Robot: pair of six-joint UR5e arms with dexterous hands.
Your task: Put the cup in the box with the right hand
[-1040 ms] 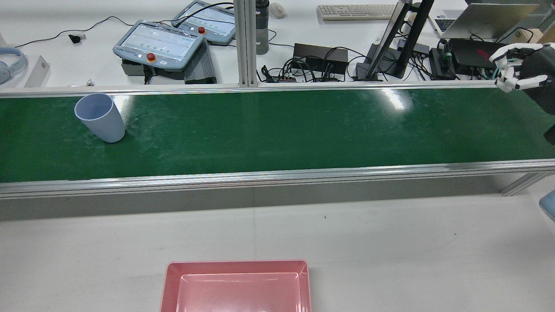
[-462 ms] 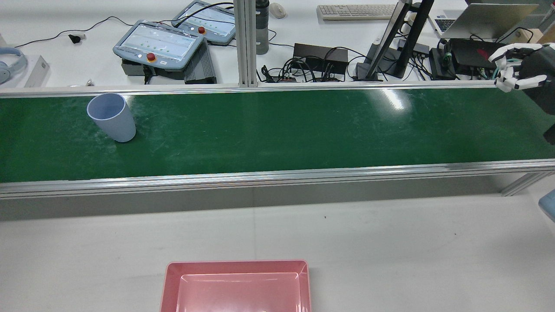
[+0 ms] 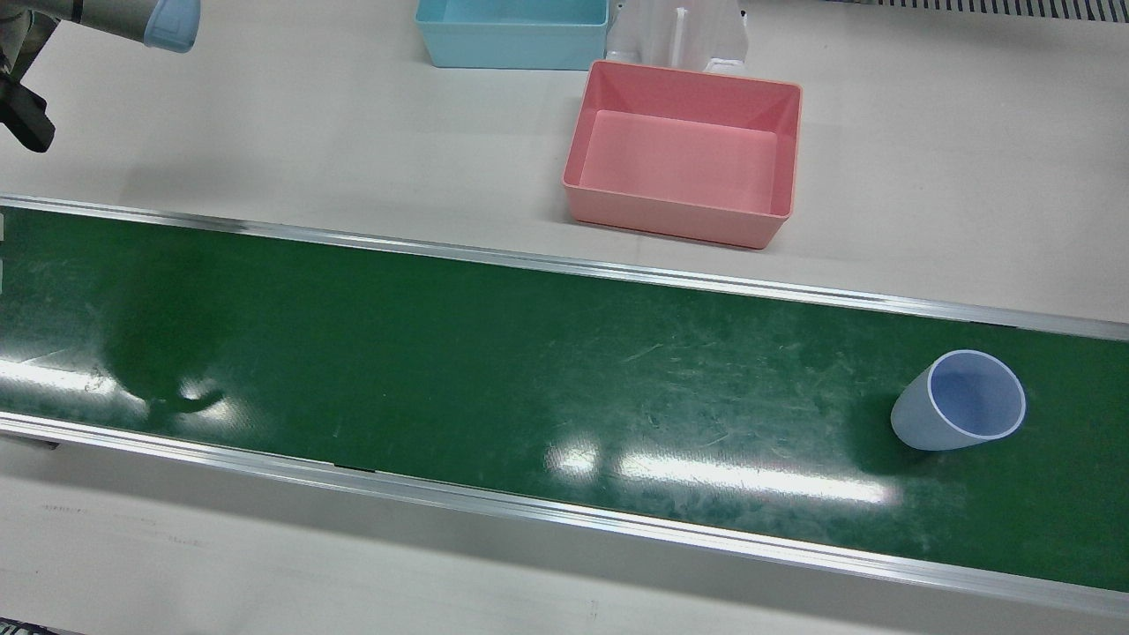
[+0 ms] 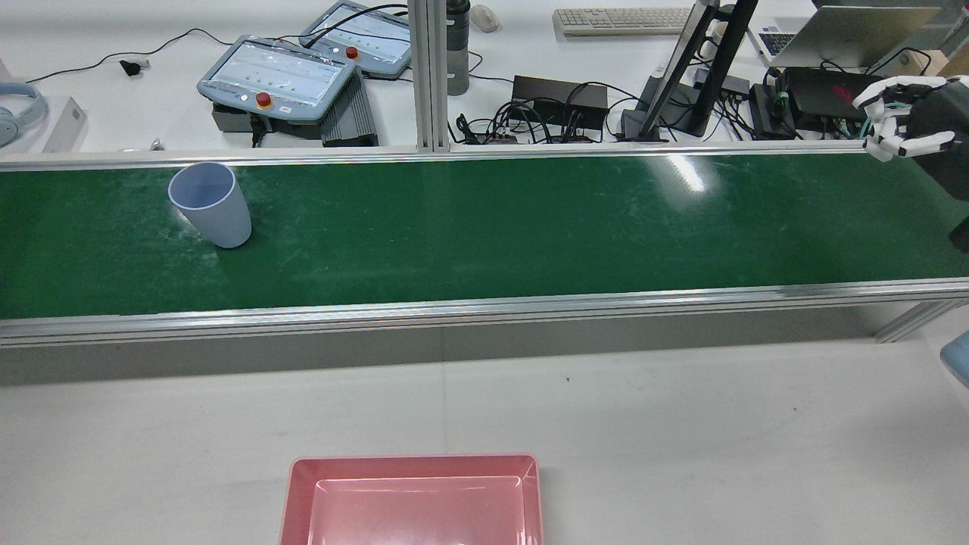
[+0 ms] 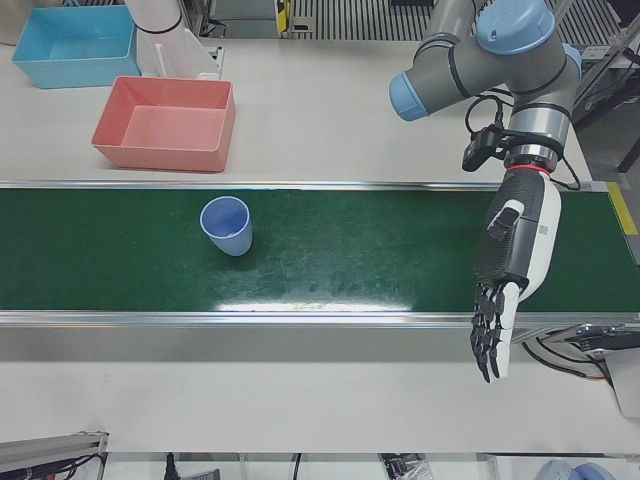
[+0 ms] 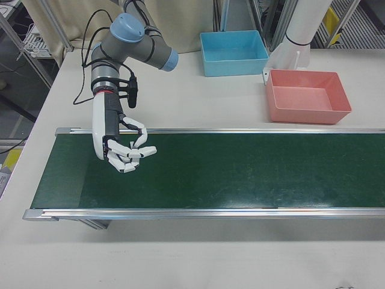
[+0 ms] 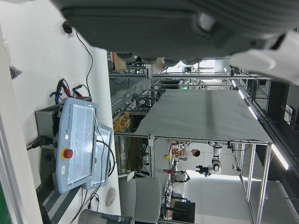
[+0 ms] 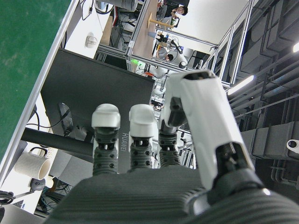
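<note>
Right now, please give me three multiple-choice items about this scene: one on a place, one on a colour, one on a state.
1. Where does the cup stand?
A. in the pink box
B. on the green belt
C. on the white table

2. Which colour is the box nearest the belt?
A. pink
B. yellow
C. black

3. What does the right hand hold?
A. the cup
B. a box
C. nothing

Answers: 1 B, the cup stands upright on the belt. 2 A, the pink box lies closer than the blue box. 3 C, its fingers are curled on nothing, far from the cup.
</note>
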